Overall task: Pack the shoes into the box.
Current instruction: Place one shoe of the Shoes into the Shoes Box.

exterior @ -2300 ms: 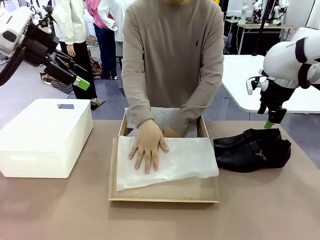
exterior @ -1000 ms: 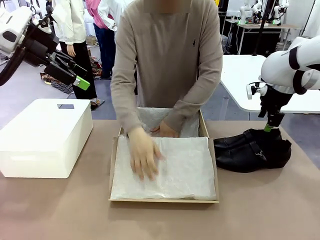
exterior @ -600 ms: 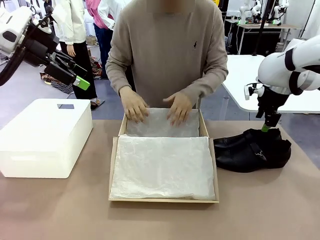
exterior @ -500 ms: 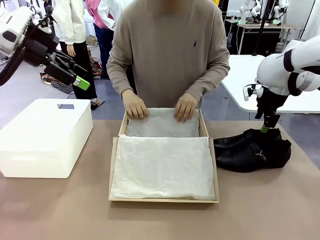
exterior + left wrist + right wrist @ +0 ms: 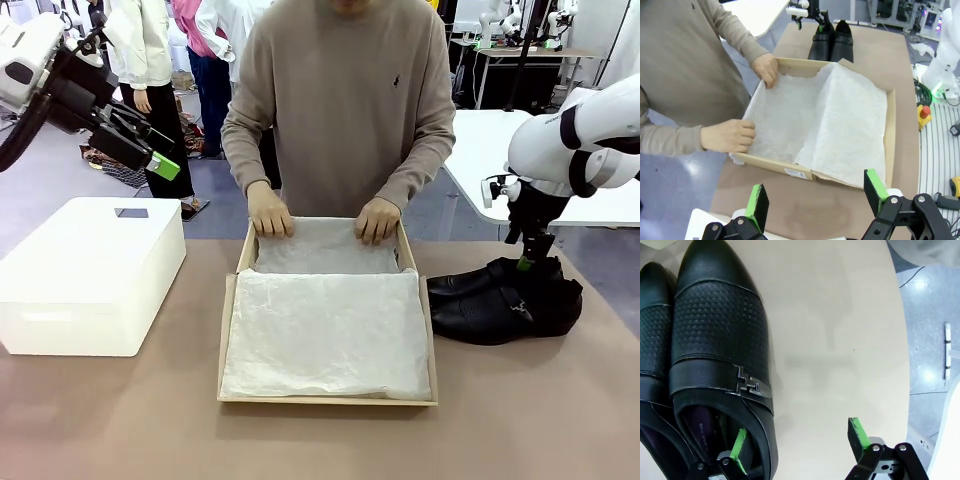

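Right gripper (image 5: 524, 262), front view: released, jaws spread, nothing grasped, hanging just above the rear part of the shoes (image 5: 505, 298). Shoes side by side on the table (image 5: 120, 420) near its right edge, toes toward the box (image 5: 328, 397) just beside them. Box open at table centre, lined with white tissue paper (image 5: 325, 330). One hand (image 5: 270, 212) and other hand (image 5: 378, 218) of a person resting on the paper at the box's far edge. Left gripper (image 5: 160, 163) held high toward the far-left corner, above a closed white box (image 5: 90, 270), well apart from the task items. Beyond: grey floor, white side table (image 5: 500, 160), people standing.

Left wrist view: green pads (image 5: 758, 206) wide apart, nothing between them. Below, the lined box with both hands on its far rim; shoes past it.

Right wrist view: one pad over the opening of the shoe nearer the far edge, the other over bare beige tabletop. Metal buckle (image 5: 751, 385) on that shoe's strap. Grey floor past the table edge.
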Available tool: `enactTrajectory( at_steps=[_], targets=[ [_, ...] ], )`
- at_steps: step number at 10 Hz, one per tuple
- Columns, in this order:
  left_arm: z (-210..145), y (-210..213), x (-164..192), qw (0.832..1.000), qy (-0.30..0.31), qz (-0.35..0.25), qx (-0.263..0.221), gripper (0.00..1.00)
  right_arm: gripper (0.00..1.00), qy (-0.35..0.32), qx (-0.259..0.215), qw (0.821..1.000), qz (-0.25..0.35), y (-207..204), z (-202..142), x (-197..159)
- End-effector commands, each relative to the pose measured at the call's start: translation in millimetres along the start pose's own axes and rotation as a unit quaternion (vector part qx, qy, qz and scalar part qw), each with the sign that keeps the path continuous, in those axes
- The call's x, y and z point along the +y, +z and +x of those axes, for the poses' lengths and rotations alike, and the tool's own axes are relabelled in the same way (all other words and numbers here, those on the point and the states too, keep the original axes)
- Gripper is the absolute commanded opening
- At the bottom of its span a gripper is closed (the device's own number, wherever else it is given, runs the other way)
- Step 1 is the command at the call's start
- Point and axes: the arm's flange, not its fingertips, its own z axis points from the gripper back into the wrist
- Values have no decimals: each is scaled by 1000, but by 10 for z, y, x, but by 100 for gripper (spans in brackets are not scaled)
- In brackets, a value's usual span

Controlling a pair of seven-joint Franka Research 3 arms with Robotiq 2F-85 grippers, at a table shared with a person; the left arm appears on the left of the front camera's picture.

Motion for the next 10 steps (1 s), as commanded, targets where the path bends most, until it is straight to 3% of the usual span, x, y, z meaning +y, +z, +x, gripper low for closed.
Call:
enactTrajectory(
  at_steps=[1,6,10],
  targets=[
    [-4,1,23,1000,-7,-6,-12,100,100,24,6,1000,2,-29,-30,-22],
    [-4,1,23,1000,-7,-6,-12,100,100,31,17,999,29,-75,-54,25],
    [-4,1,23,1000,-7,-6,-12,100,32,23,18,999,37,-65,-49,35]
  ],
)
